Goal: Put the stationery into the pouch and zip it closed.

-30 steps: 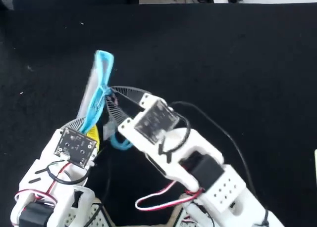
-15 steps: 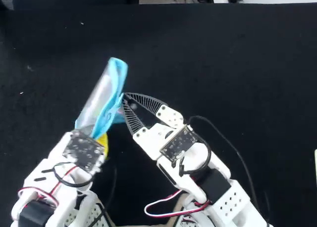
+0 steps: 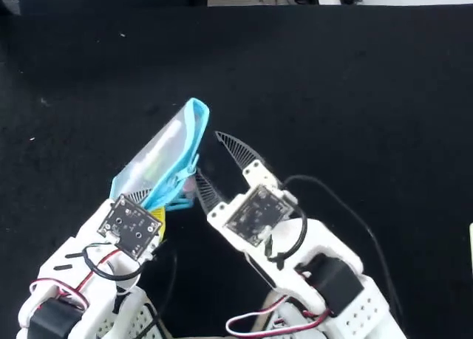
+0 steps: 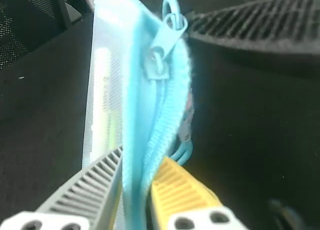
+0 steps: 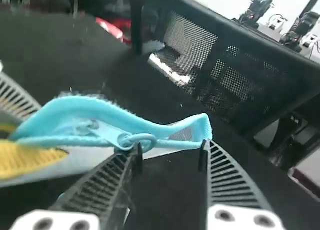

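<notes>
Stationery point(image 4: 102, 89) shows pale through the mesh wall of the pouch point(image 3: 166, 158), so loading looks done. Left gripper point(image 4: 140, 160) is pinched on one end of the pouch, holding it zip edge up. Right gripper point(image 5: 170, 147) is spread, zip pull point(image 5: 141, 140) just beside one finger. Zipping looks unfinished, with a stretch left beyond the slider.

I can read no word, number, label or sign here, also not on the pouch point(image 3: 164, 156).
</notes>
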You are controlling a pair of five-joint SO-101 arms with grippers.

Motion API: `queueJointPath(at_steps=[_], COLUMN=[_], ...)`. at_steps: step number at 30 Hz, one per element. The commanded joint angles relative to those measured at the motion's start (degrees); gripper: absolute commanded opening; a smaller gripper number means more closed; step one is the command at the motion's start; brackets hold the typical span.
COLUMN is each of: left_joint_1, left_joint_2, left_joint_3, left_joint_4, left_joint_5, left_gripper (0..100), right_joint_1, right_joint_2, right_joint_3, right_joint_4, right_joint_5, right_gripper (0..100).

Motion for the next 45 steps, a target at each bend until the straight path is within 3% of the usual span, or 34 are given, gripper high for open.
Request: queueJointPath(at_steps=[1, 10, 15, 16, 24, 30, 35, 45], left_joint_1=[-0.1, -0.1, -0.1, -0.1, -0.1, -0.1, -0.1, -0.1], left_joint_2=[0.2, 0.2, 0.2, 0.2, 0.2, 0.2, 0.2, 0.2], left_joint_3=[-0.5, -0.5, -0.4, -0.3, 0.2, 0.0, 0.0, 0.1], left_joint_4=[0.2, 0.2, 0.2, 0.2, -0.1, -0.1, -0.1, -0.1], left_joint_5=[0.8, 0.8, 0.9, 0.9, 0.9, 1.1, 1.1, 1.0], left_gripper=[3, 3, 3, 3, 3, 3, 3, 3], right_joint_1=[-0.1, -8.8, -9.1, -9.1, -8.3, -3.2, -3.2, -2.8], right_joint_2=[0.5, 0.5, 0.3, 0.3, 0.0, 0.0, 0.0, -5.8], right_joint_3=[-3.4, -5.5, -5.8, -5.8, -5.7, -5.8, -6.5, -6.5], right_joint_4=[1.7, 9.1, 8.9, 8.9, 7.3, 7.3, 6.9, 7.4], right_joint_5=[4.5, 16.8, 22.6, 22.6, 18.1, 17.8, 18.3, 17.7], right_gripper=[20.1, 19.3, 4.1, 1.0, 3.0, 11.9, 0.7, 1.5])
